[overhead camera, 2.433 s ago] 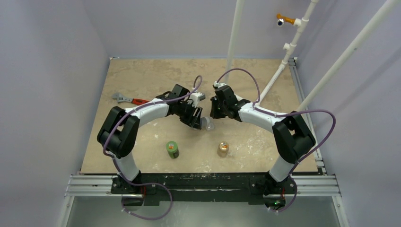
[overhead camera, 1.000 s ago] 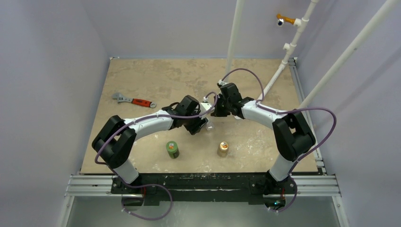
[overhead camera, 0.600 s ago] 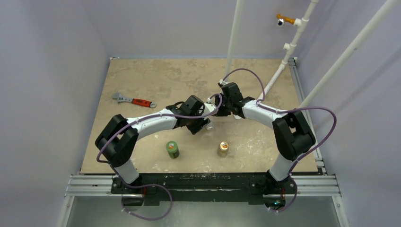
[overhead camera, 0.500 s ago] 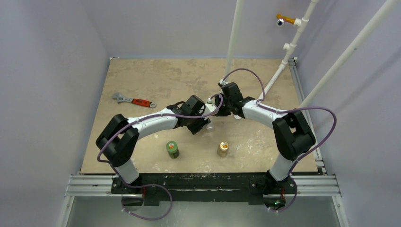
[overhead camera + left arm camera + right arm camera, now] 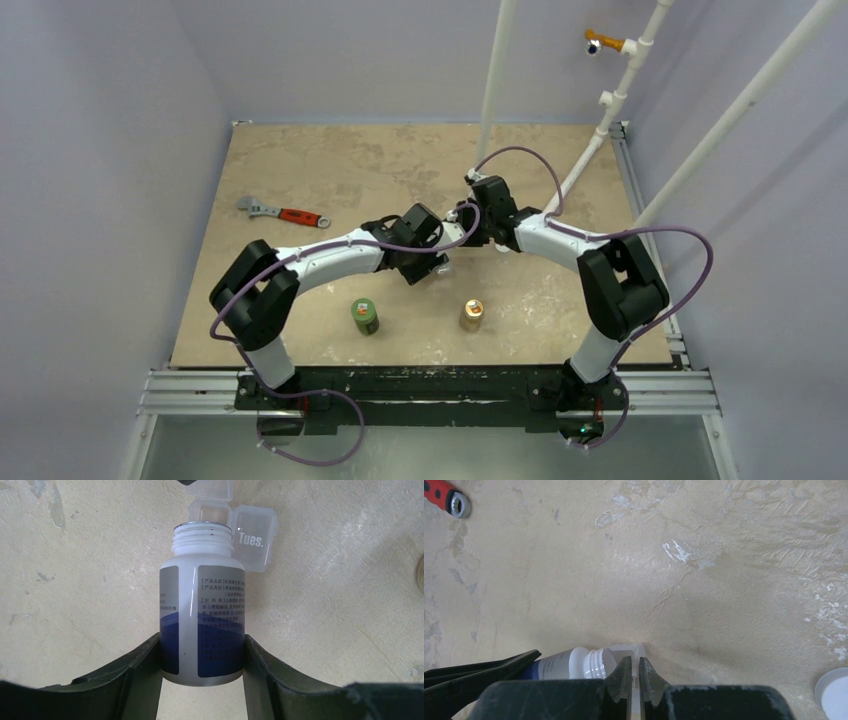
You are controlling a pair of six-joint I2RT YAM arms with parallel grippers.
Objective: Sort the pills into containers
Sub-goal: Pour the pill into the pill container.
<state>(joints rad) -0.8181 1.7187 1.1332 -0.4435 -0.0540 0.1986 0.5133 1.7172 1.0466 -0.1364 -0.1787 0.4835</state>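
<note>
A white bottle [image 5: 202, 610] with a blue label lies tilted between the fingers of my left gripper [image 5: 202, 647], which is shut on its lower body. Its cap is off, and its open mouth [image 5: 202, 530] points at the container [image 5: 256, 540], a small clear case whose open lid reads "Tues.". In the right wrist view my right gripper [image 5: 634, 669] is shut on a thin clear edge of the container [image 5: 636, 648], right beside the bottle's mouth [image 5: 599, 662]. From above, both grippers [image 5: 432, 262] [image 5: 463, 230] meet at mid-table. The pills are not visible.
A green bottle [image 5: 364, 316] and a tan-orange bottle [image 5: 471, 315] stand near the front. A red-handled wrench [image 5: 283, 212] lies at the left. A loose white cap [image 5: 834, 692] rests on the table near the right gripper. White poles [image 5: 495, 70] rise at the back.
The left arm has turned the bottle in place, up against the right gripper and the case. The right gripper has shifted slightly back and right.
</note>
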